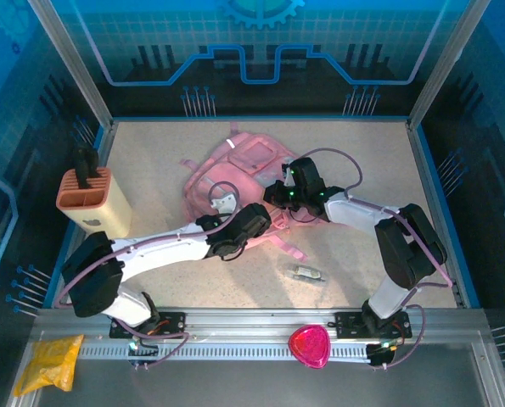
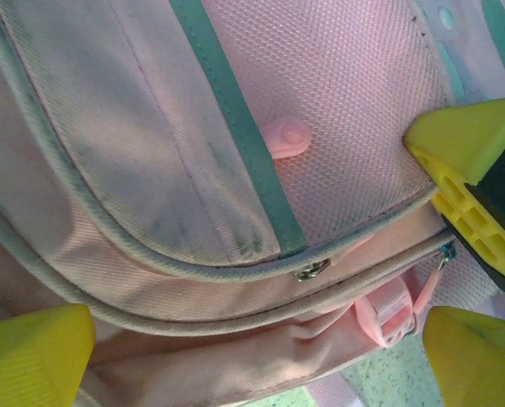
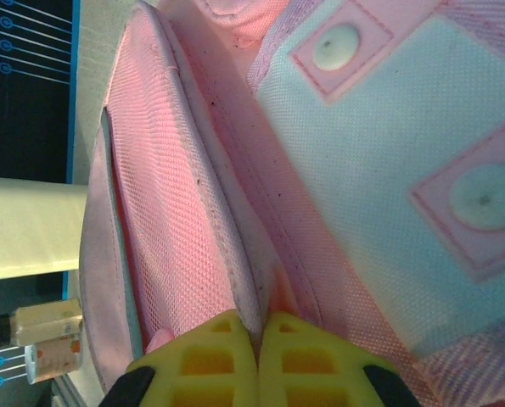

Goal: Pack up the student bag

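Observation:
The student bag [image 1: 235,165], a pink fabric backpack, lies flat mid-table with its straps spread toward me. My left gripper [image 1: 225,203] hovers over its near edge. In the left wrist view the gripper [image 2: 252,365] is open wide, with its yellow fingertips [image 2: 31,356] far apart over the bag's zip seam [image 2: 313,270] and nothing between them. My right gripper [image 1: 277,193] is on the bag's right side. In the right wrist view the gripper [image 3: 259,326] is shut on a ridge of the bag's fabric [image 3: 235,254] beside a mesh panel. One of the right gripper's yellow fingers [image 2: 468,182] appears in the left wrist view.
A beige and orange holder [image 1: 91,203] stands at the table's left edge. A small clear item [image 1: 307,274] lies on the table near the right arm's base. A pink heart-shaped object [image 1: 309,346] sits on the front rail and a yellow pouch [image 1: 50,363] lies at the front left.

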Robot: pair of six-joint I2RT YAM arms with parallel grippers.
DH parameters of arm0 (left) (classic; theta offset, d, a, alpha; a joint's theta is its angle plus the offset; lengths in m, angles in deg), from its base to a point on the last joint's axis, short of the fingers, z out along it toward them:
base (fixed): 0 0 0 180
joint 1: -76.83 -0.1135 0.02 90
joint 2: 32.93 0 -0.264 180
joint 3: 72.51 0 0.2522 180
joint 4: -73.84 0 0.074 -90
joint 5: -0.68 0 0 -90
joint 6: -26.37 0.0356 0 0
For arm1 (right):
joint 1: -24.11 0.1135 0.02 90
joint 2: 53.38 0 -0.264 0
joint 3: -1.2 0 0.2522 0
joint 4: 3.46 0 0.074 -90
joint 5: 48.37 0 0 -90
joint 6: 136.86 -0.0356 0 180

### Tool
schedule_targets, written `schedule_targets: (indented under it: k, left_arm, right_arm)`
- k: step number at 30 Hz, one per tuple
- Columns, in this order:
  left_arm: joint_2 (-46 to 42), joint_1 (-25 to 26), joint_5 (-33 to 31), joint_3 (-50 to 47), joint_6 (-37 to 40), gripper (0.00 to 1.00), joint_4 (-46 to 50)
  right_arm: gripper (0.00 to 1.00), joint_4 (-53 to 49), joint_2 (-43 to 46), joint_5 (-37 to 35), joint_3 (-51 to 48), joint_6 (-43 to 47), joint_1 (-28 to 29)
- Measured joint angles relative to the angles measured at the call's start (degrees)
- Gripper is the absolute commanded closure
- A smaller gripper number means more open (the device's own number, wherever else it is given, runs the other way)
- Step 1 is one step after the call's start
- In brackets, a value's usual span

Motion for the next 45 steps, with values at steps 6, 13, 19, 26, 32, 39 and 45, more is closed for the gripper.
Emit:
schedule_targets:
  k: [6, 13, 19, 26, 32, 39, 45]
  left_arm:
    - [1.5, 0.0, -2.1, 0.6, -3.3, 0.01, 0.7]
    - [3.5, 0.0, -3.4, 1.5, -6.6, 0.01, 1.6]
    - [6.2, 0.0, -4.1, 3.9, -7.7, 0.01, 3.5]
    - [8.4, 0.0, -4.3, 5.2, -4.6, 0.01, 2.5]
    - [10.1, -0.2, -5.4, 6.5, -6.1, 0.06, 4.8]
    - [9.6, -0.2, -5.9, 6.9, -8.8, 0.26, 8.4]
    - [6.9, -0.2, -5.4, 5.8, -7.2, 0.4, 9.2]
  right_arm:
    - [1.0, 0.9, 0.0, 0.0, -0.5, -0.7, 0.0]
    - [1.0, 1.4, 0.0, 0.0, -0.5, -1.5, 0.4]
    - [1.0, 1.5, 0.0, -0.1, -0.5, -1.9, 0.4]
    - [1.0, 1.6, 0.0, 0.0, -0.6, -2.7, 0.4]
    - [1.0, 2.1, 0.0, 0.0, -0.8, -3.1, 0.4]
    - [1.0, 2.9, 0.0, 1.1, -1.0, -3.1, 0.9]
    - [1.0, 3.5, 0.0, 2.0, -1.0, -3.3, 1.3]
